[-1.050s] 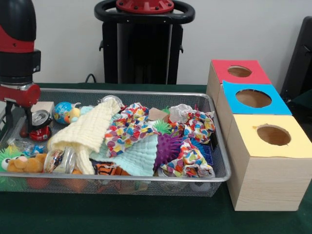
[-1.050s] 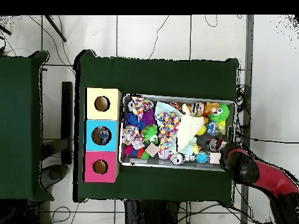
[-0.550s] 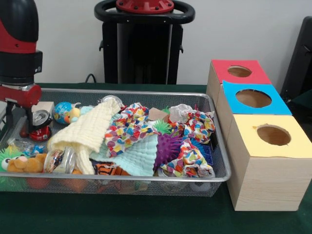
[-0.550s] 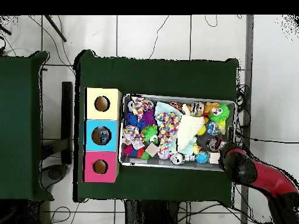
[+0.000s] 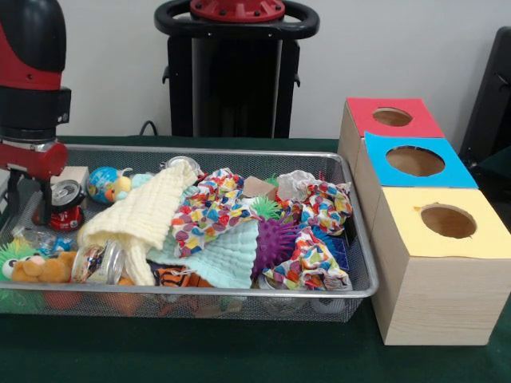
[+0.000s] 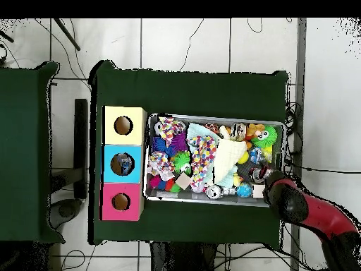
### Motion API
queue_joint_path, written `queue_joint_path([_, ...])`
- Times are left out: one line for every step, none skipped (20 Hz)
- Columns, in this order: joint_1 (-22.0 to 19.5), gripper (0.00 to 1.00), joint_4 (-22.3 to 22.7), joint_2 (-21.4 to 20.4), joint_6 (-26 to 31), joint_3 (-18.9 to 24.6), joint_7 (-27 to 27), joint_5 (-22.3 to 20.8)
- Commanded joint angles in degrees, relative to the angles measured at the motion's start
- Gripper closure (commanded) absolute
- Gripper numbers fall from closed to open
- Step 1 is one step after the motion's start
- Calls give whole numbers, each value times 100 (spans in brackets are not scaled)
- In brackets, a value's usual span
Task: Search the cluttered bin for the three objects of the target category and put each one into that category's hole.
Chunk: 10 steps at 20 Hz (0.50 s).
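My gripper (image 5: 30, 209) hangs at the left end of the wire mesh bin (image 5: 239, 153), fingers apart and nothing between them. A red drink can (image 5: 65, 204) stands upright just right of the right finger (image 5: 46, 199); I cannot tell whether they touch. A silver can top (image 5: 183, 163) shows at the bin's back, and another can (image 5: 110, 260) lies by the yellow cloth (image 5: 144, 209). Three boxes stand right of the bin, with red (image 5: 392, 116), blue (image 5: 415, 160) and yellow (image 5: 448, 220) holed tops. In the overhead view the arm (image 6: 304, 211) covers the gripper.
The bin also holds colourful patterned cloths (image 5: 209, 207), a purple spiky ball (image 5: 275, 239), a green spiky ball (image 5: 265, 207), a small globe ball (image 5: 102, 182), an orange plush toy (image 5: 38, 268) and a wooden block (image 5: 73, 174). Something lies inside the blue box's hole (image 6: 121, 164).
The arm has edged slightly to the right in the front view. The gripper stays open beside the red can, and the bin's contents have not moved.
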Motion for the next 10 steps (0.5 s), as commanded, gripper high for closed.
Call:
queue_joint_path([-107, 0, -1001, 1508, -513, 164, 609, 14])
queue_joint_path([-145, 0, -1016, 1549, -513, 207, 579, 1])
queue_joint_path([-171, 0, -1032, 1590, -520, 246, 553, -14])
queue_joint_path([-178, 0, -1021, 1588, -539, 255, 550, -23])
queue_joint_path([-163, 0, -1015, 1576, -545, 247, 553, -19])
queue_joint_path([-148, 0, -1010, 1563, -550, 240, 557, -15])
queue_joint_path([-144, 0, -1015, 1565, -532, 253, 539, -16])
queue_joint_path([-148, 0, -1015, 1576, -534, 263, 530, -19])
queue_joint_path([-161, 0, -1030, 1601, -530, 293, 507, -25])
queue_joint_path([-171, 0, -1030, 1595, -534, 314, 500, -23])
